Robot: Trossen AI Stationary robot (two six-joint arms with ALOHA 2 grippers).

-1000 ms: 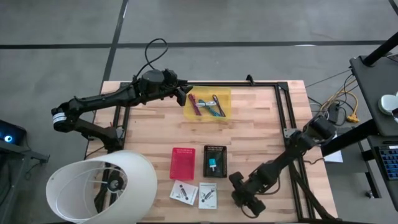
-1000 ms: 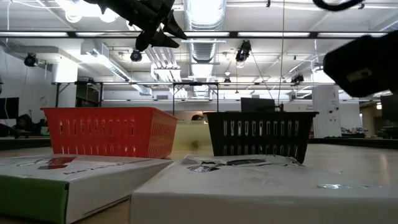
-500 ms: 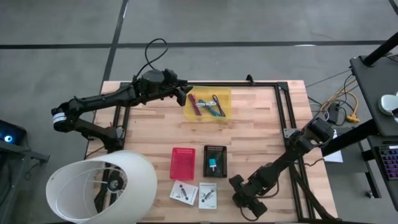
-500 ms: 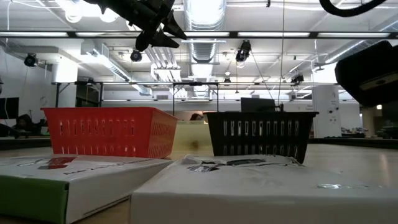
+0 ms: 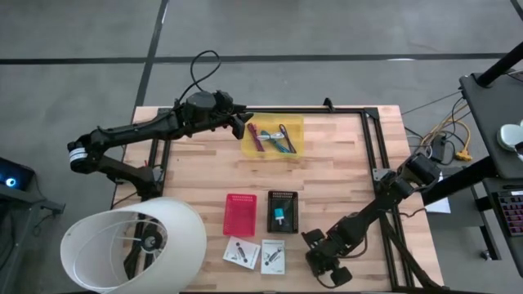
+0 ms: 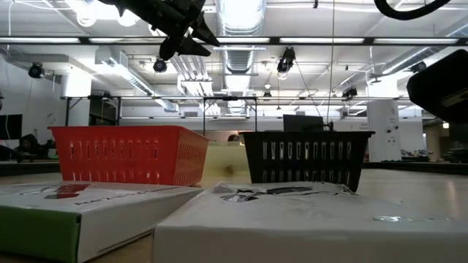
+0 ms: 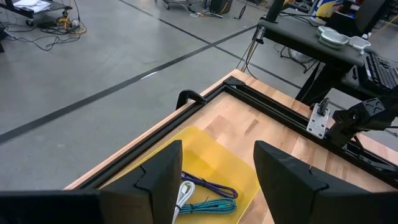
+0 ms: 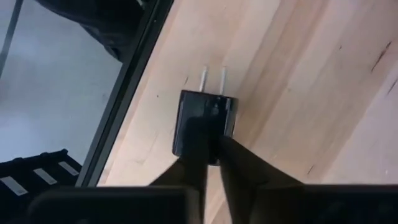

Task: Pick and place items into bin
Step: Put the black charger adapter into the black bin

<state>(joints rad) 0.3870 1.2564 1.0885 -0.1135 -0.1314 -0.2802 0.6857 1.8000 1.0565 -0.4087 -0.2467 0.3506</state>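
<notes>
Black 2-pronged plug (image 8: 204,122) lies below the right tool's (image 8: 208,149) nearly closed, empty fingers, on the bench (image 5: 343,180) near its front edge, right of the black bin (image 5: 283,211). Left tool (image 7: 214,180) hangs open and empty over the yellow tray (image 5: 274,138).
</notes>
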